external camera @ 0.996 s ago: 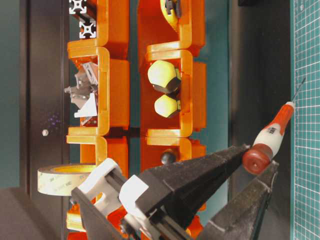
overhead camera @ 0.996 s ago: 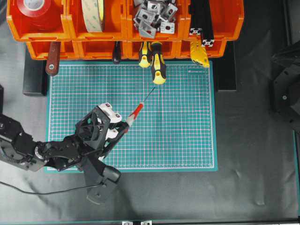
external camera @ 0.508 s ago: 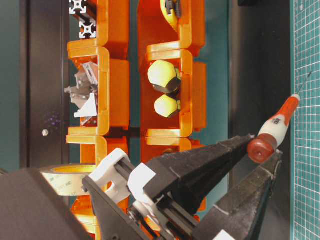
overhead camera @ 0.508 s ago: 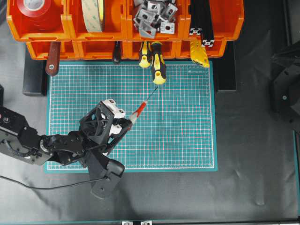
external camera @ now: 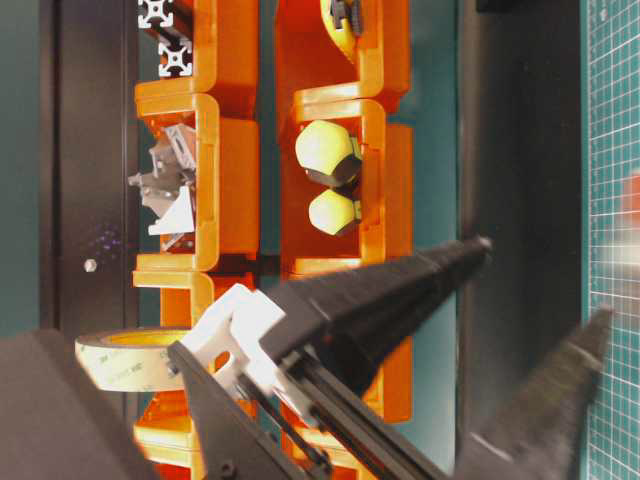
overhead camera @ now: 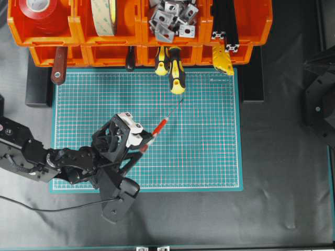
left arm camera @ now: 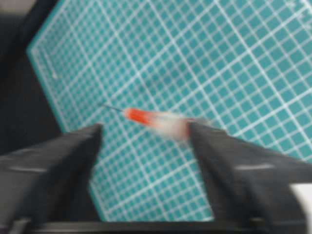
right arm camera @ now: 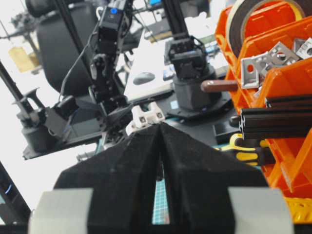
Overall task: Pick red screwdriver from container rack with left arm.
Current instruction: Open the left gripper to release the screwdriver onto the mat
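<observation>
out of the bright orange plastic container rack (overhead camera: 138, 31) already: small slender red screwdriver (overhead camera: 158, 128) with white band and thin dark shaft, lying slantwise over the green gridded cutting mat (overhead camera: 209, 146), well below the rack, tip aimed up toward the fat yellow-and-black screwdrivers (overhead camera: 172, 70) poking from the rack's lower row. butt end just at the fingertips of the left gripper (overhead camera: 142, 143), black, two-fingered, white clips at the knuckles.

fingers spread wide in the table-level and left wrist views, nothing pinched between them; likely a release onto the mat, a set-down place clear of the rack and within easy reach of the left arm. in the left wrist view the screwdriver (left arm camera: 155, 121) sits between the two fingers, smeared by motion blur, close to one finger, contact not decidable; resting flat on the mat or in mid-drop, cannot tell.

hard to read: only a red smudge at the table-level view's right edge, probably the handle. left arm's base cut off at the overhead view's left border. lower bins of the rack half hidden under the upper row.

right gripper (right arm camera: 161, 146) parked well away from the rack's far side, fingers pressed together, empty, plausibly kept clear since the job belongs to the left arm.
</observation>
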Controlling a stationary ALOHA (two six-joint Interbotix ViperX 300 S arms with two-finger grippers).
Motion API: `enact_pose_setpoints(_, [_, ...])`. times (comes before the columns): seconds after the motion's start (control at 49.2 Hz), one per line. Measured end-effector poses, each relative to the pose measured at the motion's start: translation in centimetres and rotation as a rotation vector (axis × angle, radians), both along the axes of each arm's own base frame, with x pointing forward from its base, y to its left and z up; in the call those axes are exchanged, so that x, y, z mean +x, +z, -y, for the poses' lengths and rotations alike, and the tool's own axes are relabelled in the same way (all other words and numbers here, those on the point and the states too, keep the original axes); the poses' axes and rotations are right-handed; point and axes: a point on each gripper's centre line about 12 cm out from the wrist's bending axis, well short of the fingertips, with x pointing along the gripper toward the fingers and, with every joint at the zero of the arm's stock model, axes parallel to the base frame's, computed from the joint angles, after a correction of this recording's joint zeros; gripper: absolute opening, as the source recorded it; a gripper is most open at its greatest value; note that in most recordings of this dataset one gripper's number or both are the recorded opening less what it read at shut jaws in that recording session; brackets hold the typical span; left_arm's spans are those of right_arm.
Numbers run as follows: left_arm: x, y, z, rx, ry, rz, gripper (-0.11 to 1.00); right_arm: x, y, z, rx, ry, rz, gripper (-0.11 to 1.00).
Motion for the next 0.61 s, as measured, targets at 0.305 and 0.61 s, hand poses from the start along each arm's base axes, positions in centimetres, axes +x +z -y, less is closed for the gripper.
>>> enact_pose_setpoints(0.305, [-0.3,-0.5,-0.1,-0.029,0.030,-0.005,0.86,0.0,0.0,0.0,-0.002,-0.003,-0.006,-0.01])
enact_pose_setpoints(0.61, [-1.3,0.1,-0.4,-0.158,0.149,0.036,0.86,0.0,0.0,0.0,0.000,-0.003,-0.006,-0.01])
